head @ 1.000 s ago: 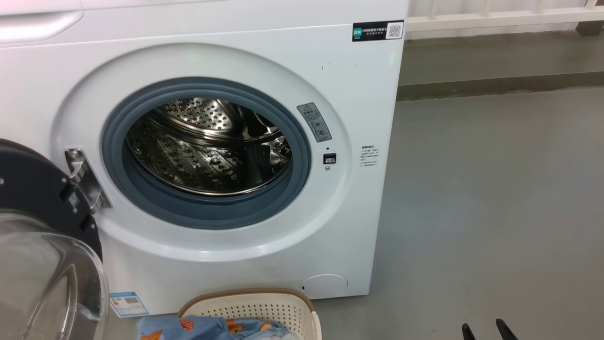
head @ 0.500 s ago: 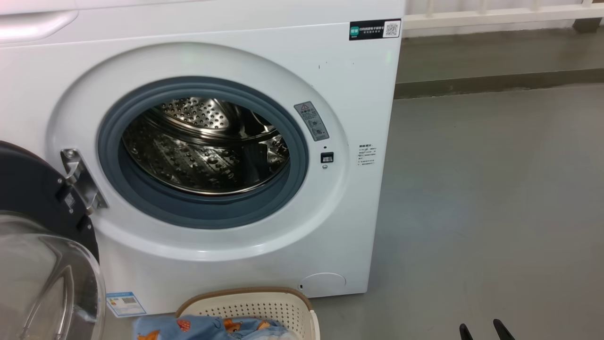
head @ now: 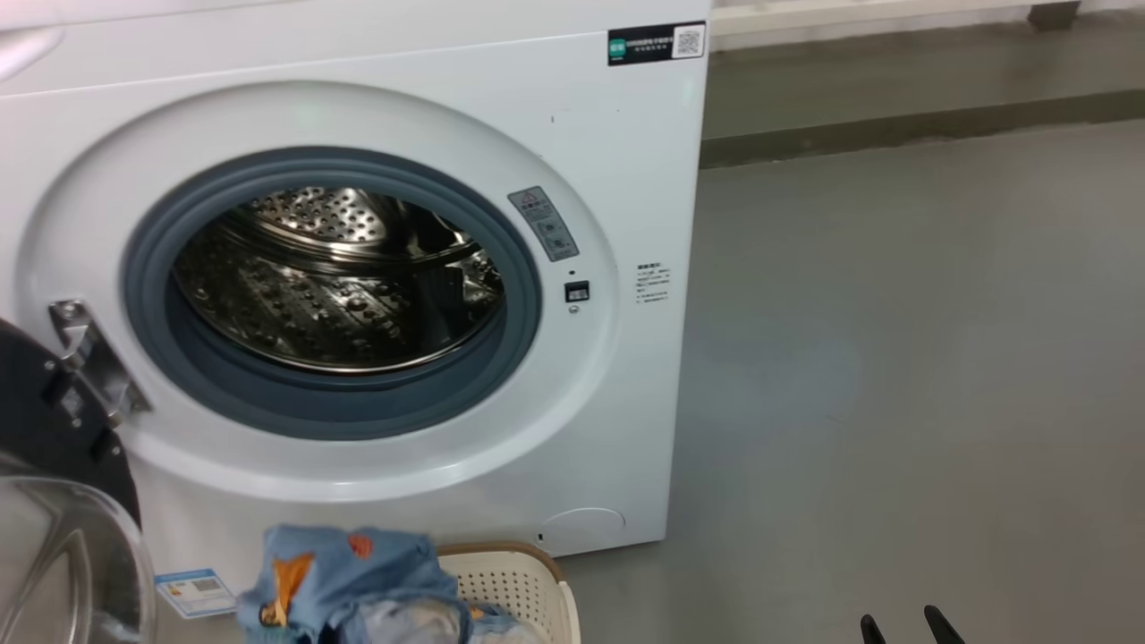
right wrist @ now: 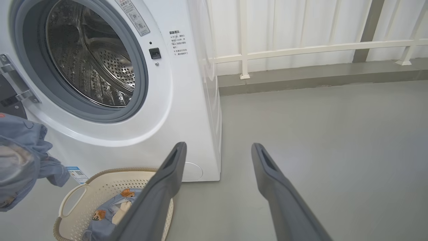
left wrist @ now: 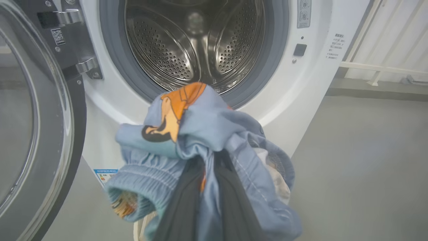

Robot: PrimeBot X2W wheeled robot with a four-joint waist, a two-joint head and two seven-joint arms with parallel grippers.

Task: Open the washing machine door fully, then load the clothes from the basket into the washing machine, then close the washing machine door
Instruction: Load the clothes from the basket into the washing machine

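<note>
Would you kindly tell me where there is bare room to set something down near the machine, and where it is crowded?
The grey floor right of the washing machine is bare, back to the kerb. The drum is empty too. It is crowded at lower left: the washing machine door, the basket and the clothes sit close together.

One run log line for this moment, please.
washing machine door open | left gripper shut on clothes, facing drum | right gripper open, empty | basket not empty

You're looking at a plain grey floor point(head: 894, 358): the white washing machine point(head: 626, 179) stands right on it, and the cream basket point(head: 528, 581) sits on it too, just in front of the machine's base.
</note>
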